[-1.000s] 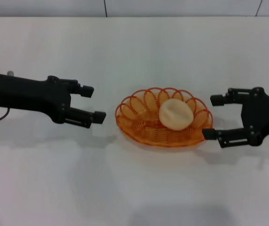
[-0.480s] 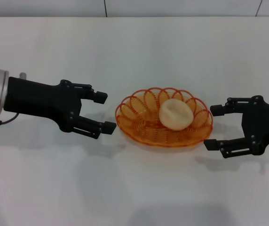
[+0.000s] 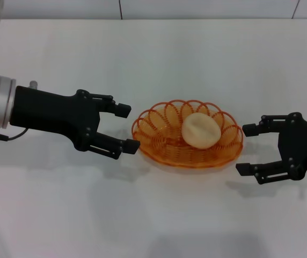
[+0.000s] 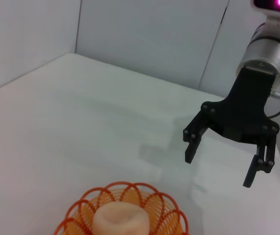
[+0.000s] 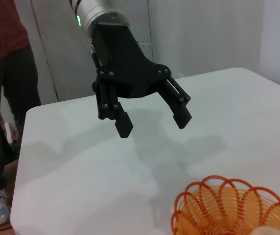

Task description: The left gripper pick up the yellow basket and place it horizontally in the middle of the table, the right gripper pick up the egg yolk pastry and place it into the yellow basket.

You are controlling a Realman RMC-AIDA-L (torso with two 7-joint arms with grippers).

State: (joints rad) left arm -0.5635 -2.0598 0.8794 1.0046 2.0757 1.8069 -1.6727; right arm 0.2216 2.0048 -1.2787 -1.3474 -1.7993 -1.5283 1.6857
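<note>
The yellow basket [image 3: 152, 121] lies flat in the middle of the table [image 3: 143, 59], and the egg yolk pastry [image 3: 200, 130] rests inside it, right of its centre. My left gripper [image 3: 128, 128] is open at the basket's left rim, its lower fingertip well above the wire. My right gripper [image 3: 246, 149] is open and holds nothing, just off the basket's right rim. The left wrist view shows the basket [image 4: 80, 211], the pastry [image 4: 120, 221] and the right gripper [image 4: 219, 169] beyond them. The right wrist view shows the left gripper [image 5: 154, 124] above the table, with the basket [image 5: 213, 196] in the near corner.
White wall panels stand behind the table's far edge. A person [image 5: 5, 88] in a red top and dark trousers stands beyond the table's left end in the right wrist view. White table surface extends in front of and behind the basket.
My left gripper has moved right, nearing the basket's left rim. My right gripper has drawn slightly back and down from the right rim. Basket and pastry have not moved.
</note>
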